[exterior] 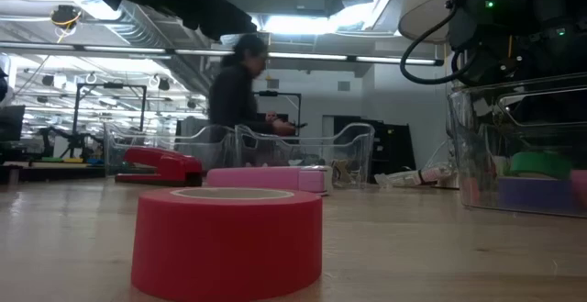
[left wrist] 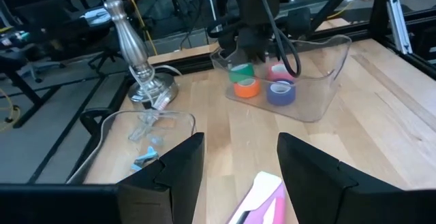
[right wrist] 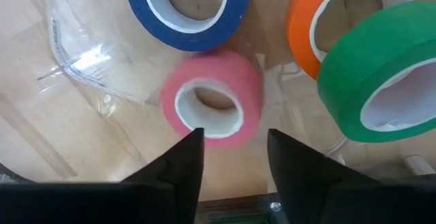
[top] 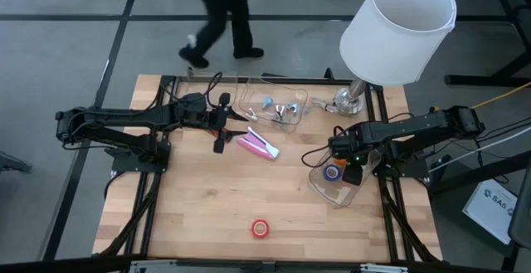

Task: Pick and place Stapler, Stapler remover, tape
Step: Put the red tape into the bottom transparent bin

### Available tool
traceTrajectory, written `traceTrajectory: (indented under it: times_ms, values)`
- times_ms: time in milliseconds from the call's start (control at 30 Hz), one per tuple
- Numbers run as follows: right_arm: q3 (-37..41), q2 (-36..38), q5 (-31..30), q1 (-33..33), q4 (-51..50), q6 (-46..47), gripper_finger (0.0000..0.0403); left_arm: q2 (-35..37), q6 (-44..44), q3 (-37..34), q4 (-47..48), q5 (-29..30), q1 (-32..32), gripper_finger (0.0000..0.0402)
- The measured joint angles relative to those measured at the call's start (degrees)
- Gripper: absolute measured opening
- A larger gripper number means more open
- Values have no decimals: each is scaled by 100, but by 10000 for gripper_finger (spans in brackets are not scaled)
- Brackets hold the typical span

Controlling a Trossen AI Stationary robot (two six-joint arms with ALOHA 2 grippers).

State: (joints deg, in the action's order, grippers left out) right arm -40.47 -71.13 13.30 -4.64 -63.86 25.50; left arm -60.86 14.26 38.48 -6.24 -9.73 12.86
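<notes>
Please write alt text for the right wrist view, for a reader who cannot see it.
The right gripper stands open just above a pink ring-shaped roll of tape lying on the floor of a clear plastic bin. Beside it lie a blue roll of tape, an orange roll of tape and a green roll of tape leaning over the orange one.

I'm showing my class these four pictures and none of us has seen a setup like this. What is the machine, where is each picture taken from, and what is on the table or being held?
Two dark robot arms work at a wooden table. One picture looks straight down, one sits at table height, and each wrist carries a camera.

The right gripper is open inside a clear bin, just above a pink tape roll lying beside blue, orange and green rolls. It holds nothing.

The left gripper is open and empty, near a pink stapler. A red tape roll lies alone on the table. A second clear bin holds small metal pieces.
</notes>
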Motion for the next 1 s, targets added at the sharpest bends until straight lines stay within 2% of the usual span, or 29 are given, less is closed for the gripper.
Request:
traceTrajectory:
  times_ms: [133,333,500,700,800,1000]
  values:
    - [0,0,19,0,2,-17,193,0,-148,0,0,-2,0,184]
    - [0,0,491,2,16,225,217,-2,-587,1,-230,-170,-155,184]
    - [-2,0,648,2,90,596,218,-4,-318,4,-330,-140,-679,184]
    - [-119,0,922,2,123,712,218,-187,-416,76,-235,386,-1412,184]
    - [-451,16,833,-3,-51,544,218,-467,-540,404,130,471,-1748,184]
    - [-1312,162,118,-11,-32,159,218,-1524,-316,1352,1168,481,-2407,184]
